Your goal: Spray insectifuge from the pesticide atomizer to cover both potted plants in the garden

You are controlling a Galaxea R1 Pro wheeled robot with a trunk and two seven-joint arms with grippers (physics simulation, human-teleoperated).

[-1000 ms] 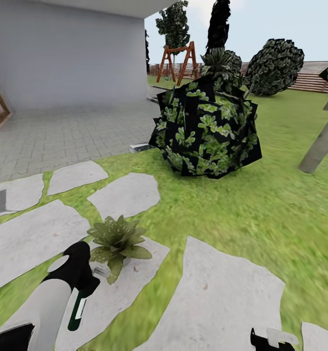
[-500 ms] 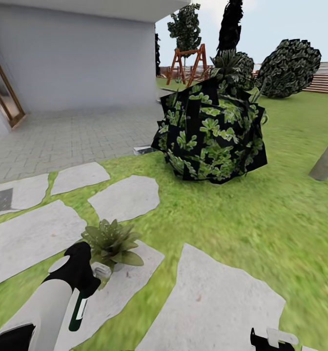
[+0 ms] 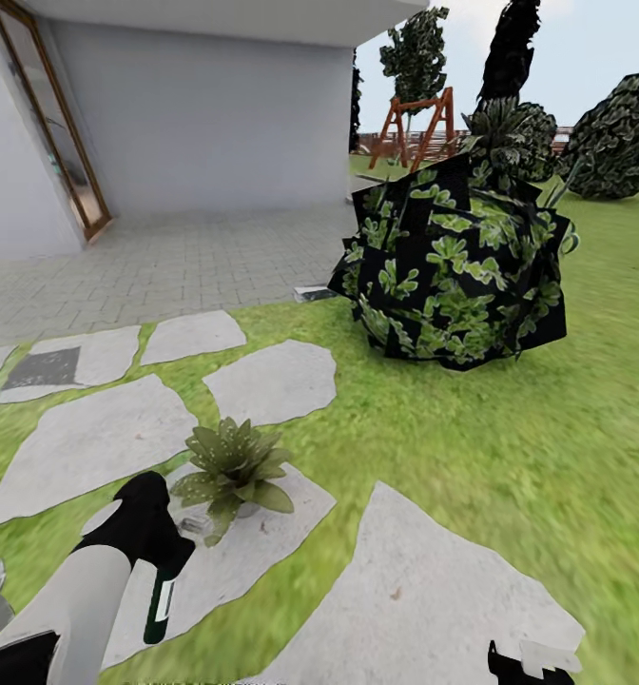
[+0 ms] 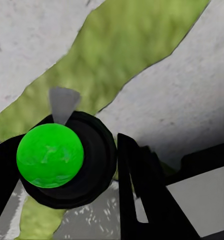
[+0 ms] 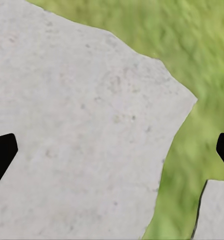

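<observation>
Left end effector (image 3: pixel 158 561) is clamped around the pesticide atomizer (image 3: pixel 158 609), a slim dark green bottle with a white label, hanging just beside the potted plant (image 3: pixel 232 468). I see that plant as a low rosette of pointed pale leaves on a rough grey stone slab (image 3: pixel 262 381). My white forearm slants up toward it. Beyond the plant sits a blocky dark bush (image 3: pixel 453 276) on lawn. Right end effector (image 5: pixel 112 150) hovers with its fingers spread wide over another slab.

A: What's around the big leafy bush (image 3: pixel 453 271)?
B: Lawn (image 3: pixel 510 447) and grey stone slabs (image 3: pixel 272 381) in front, brick paving (image 3: pixel 167 271) beside it, grey house wall (image 3: pixel 205 124) and wooden swing frame (image 3: pixel 416 119) behind.
</observation>
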